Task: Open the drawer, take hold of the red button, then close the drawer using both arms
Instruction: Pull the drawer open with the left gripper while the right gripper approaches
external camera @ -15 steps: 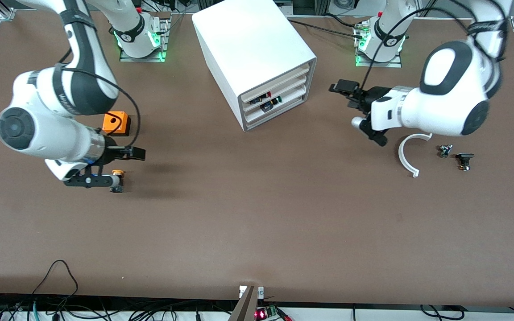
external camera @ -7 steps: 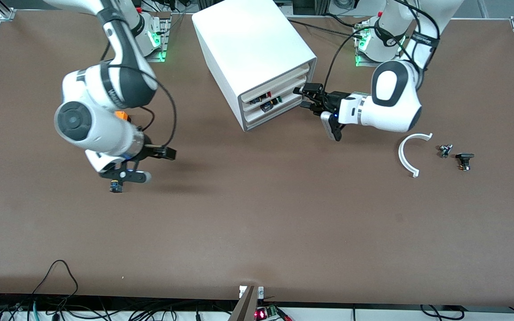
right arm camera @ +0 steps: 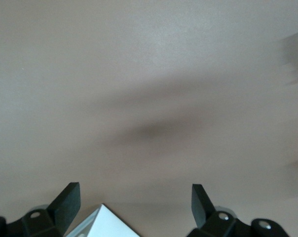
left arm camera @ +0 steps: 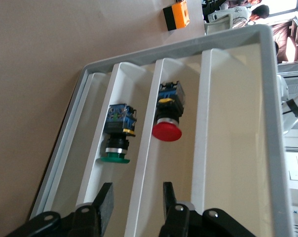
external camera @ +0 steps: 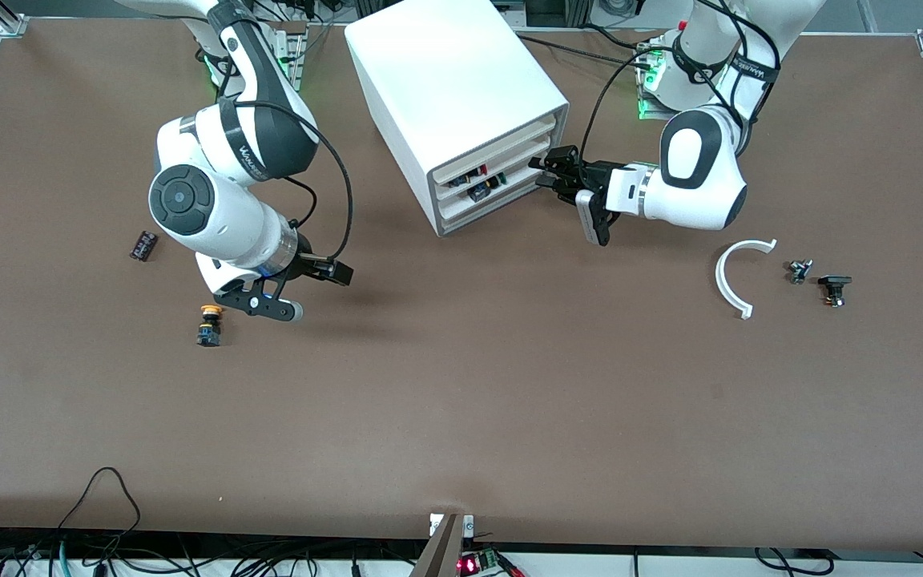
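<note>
The white cabinet (external camera: 445, 72) stands at the robots' edge of the table, all three drawers shut. The middle drawer (external camera: 509, 171) shows in the left wrist view (left arm camera: 139, 148). The red-capped button (left arm camera: 167, 129) lies inside the cabinet, beside a green-capped one (left arm camera: 114, 157); it is a red speck in the front view (external camera: 478, 171). My left gripper (external camera: 546, 170) is open at the drawer fronts, and its fingers (left arm camera: 105, 207) straddle a white drawer edge (left arm camera: 136, 210). My right gripper (external camera: 337, 272) is open and empty over bare table (right arm camera: 134, 202).
A yellow-capped button (external camera: 208, 324) and a small black part (external camera: 143, 244) lie toward the right arm's end. The orange box (left arm camera: 177, 15) shows only in the left wrist view. A white curved piece (external camera: 738, 276) and two small parts (external camera: 800, 271) lie toward the left arm's end.
My left gripper has swung in from the open table to the drawer fronts. My right arm has moved toward the cabinet, uncovering the black part. The yellow-capped button has stayed put.
</note>
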You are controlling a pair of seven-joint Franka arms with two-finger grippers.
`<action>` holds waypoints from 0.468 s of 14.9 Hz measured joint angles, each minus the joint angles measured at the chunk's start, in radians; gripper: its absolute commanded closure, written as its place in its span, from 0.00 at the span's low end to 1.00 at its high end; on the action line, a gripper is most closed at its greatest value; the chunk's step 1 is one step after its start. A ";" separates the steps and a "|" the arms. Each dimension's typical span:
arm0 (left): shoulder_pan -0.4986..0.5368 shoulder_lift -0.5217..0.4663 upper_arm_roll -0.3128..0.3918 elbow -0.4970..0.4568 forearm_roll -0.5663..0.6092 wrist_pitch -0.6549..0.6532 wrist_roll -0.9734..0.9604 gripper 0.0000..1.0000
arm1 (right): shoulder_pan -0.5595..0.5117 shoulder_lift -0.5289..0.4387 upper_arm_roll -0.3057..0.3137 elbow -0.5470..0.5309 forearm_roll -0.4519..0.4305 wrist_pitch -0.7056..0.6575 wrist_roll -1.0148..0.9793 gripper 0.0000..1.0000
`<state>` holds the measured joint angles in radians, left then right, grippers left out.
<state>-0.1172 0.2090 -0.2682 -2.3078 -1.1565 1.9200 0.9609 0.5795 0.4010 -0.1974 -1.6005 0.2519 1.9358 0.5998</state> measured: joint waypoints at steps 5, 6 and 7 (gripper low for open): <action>0.000 0.000 -0.042 -0.038 -0.033 0.022 0.011 0.56 | 0.035 0.001 0.000 0.006 0.005 0.012 0.124 0.00; 0.000 0.000 -0.055 -0.045 -0.037 0.038 0.011 0.58 | 0.043 0.004 0.000 0.011 0.005 0.015 0.146 0.00; 0.000 0.000 -0.069 -0.053 -0.039 0.052 0.012 0.58 | 0.050 0.009 0.000 0.021 0.005 0.016 0.168 0.00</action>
<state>-0.1176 0.2092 -0.3377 -2.3606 -1.1952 1.9723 0.9726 0.6294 0.4103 -0.1972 -1.5796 0.2572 1.9521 0.7675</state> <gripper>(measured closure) 0.542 0.000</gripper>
